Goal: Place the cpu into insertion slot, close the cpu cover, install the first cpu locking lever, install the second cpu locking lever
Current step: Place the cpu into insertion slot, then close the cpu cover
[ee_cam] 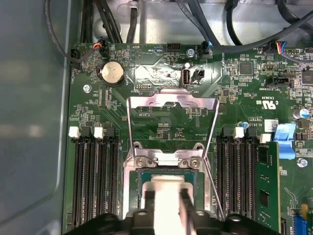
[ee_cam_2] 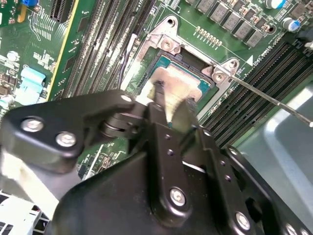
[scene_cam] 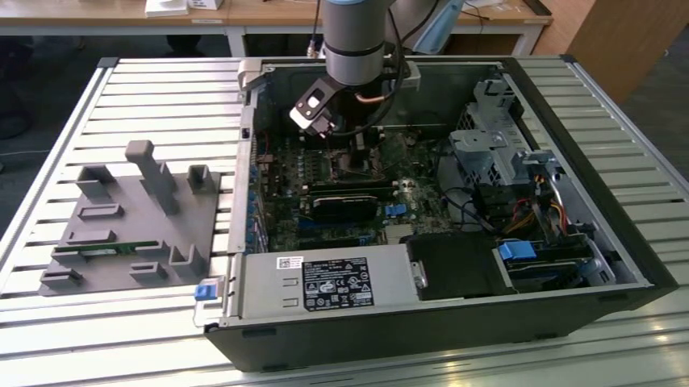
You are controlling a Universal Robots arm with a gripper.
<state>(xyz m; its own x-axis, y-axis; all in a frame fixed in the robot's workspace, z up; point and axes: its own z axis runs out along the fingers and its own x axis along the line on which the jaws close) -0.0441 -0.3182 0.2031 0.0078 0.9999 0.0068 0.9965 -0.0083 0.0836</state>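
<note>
- Silver-topped, the cpu (ee_cam: 168,182) sits at the insertion slot (ee_cam: 143,177), upper middle of the exterior view, inside the computer case (scene_cam: 603,201).
- Your gripper (ee_cam: 168,194) has its jaws a little over half open, closing around the cpu but not yet gripping it.
- The cpu cover (ee_cam: 171,101) lies swung open beyond the slot, over the green board (ee_cam: 161,127).
</note>
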